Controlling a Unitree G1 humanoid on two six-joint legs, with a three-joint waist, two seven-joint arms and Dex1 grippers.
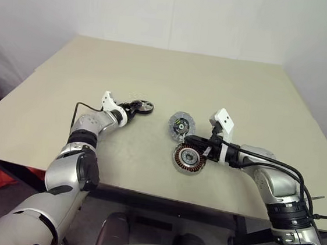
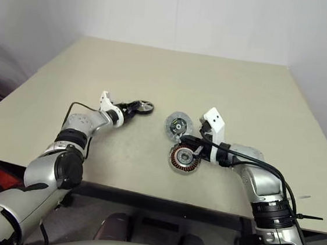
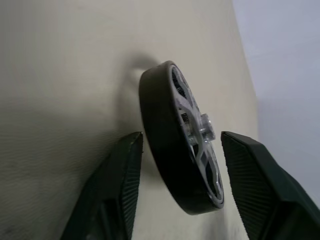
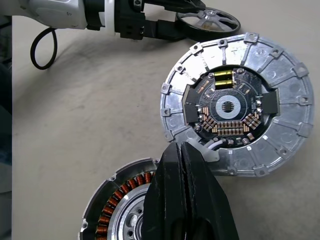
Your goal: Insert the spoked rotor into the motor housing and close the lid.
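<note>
From the head cameras, the robot is leaning over a beige table [image 1: 259, 97], both arms working near its front edge. The left gripper [image 1: 134, 108] is reaching toward the spoked rotor [image 1: 144, 107], which is sitting on the table well left of the other parts. The right gripper [image 1: 191, 146] is resting at the motor housing [image 1: 188, 158], whose copper windings are facing up – and the lid [image 1: 181, 124] is lying swung open just beyond it, green-and-black centre showing.

Along the left wrist, the spoked rotor [image 3: 182, 145] is standing between the two ribbed fingers [image 3: 122, 185], one on each side of the black rim. The jaws are spread, with a gap on both sides, so nothing is being pinched yet.

Along the right wrist, that gripper's own jaws are pressed together, their tips sitting where the lid [image 4: 235, 105] joins the motor housing [image 4: 120, 205] (whether they are actually trapping the little white tab there, I cannot tell). In the far corner of the view the left gripper [image 4: 172, 26] is bracketing the rotor [image 4: 209, 21].

The step in hand looks like the pick-up of the rotor – the first of the task. The next move calls for the left jaws to close squarely on the rim, then a lift and a carry across to the open housing, face kept level so it drops over the silvery centre before the lid is folded shut.
</note>
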